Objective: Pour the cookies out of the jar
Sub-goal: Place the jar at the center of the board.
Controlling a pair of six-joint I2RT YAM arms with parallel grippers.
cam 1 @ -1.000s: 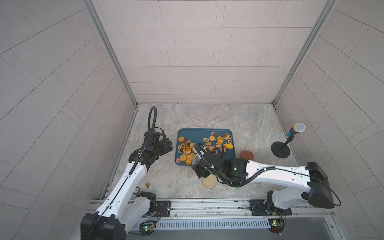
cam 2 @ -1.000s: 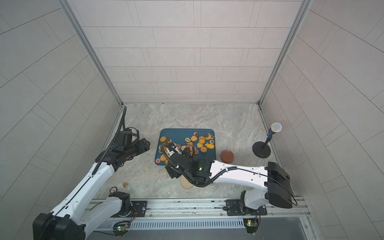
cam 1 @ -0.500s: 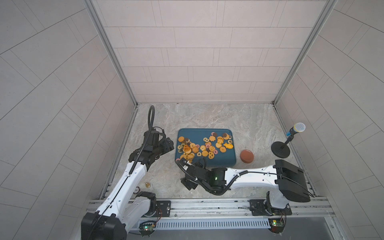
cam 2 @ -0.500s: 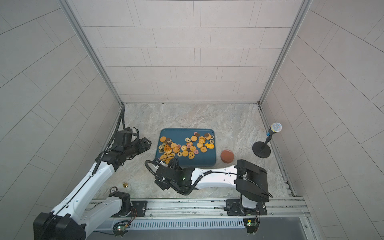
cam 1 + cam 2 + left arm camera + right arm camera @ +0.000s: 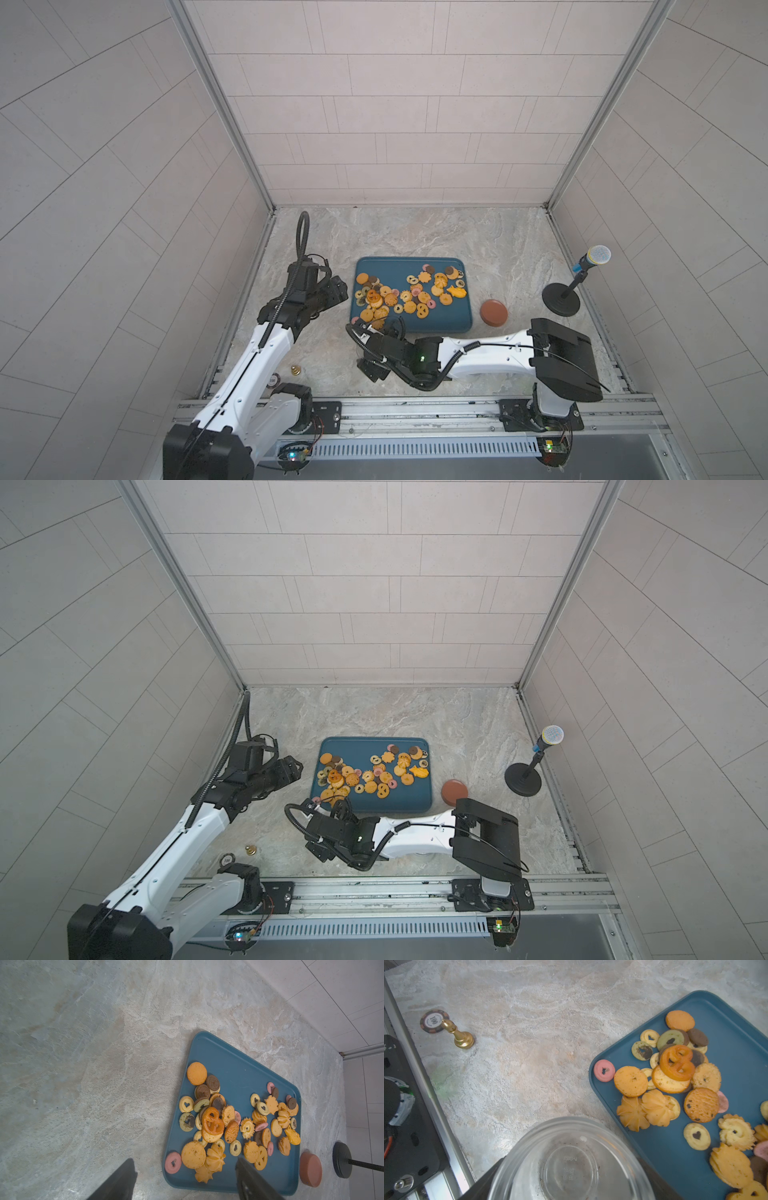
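Note:
The cookies (image 5: 390, 297) lie spread over a blue tray (image 5: 390, 268) in both top views; golden, pink and brown ones show in the left wrist view (image 5: 214, 1122). One pink cookie (image 5: 604, 1070) rests in the tray's near-left corner. My right gripper (image 5: 372, 361) is low in front of the tray's near-left corner, shut on the clear, empty jar (image 5: 571, 1163), whose inside and base show at the bottom middle of the right wrist view. My left gripper (image 5: 336, 291) hovers left of the tray, its fingers (image 5: 124, 1178) apart with nothing between them.
A brown lid (image 5: 493, 312) lies right of the tray, and a microphone on a black stand (image 5: 561, 299) sits by the right wall. A gold chess pawn (image 5: 458, 1036) and a poker chip (image 5: 434, 1021) sit at the near left by the rail.
My right arm has swung the jar from over the tray down and to the near left, off the tray. The left arm has barely moved.

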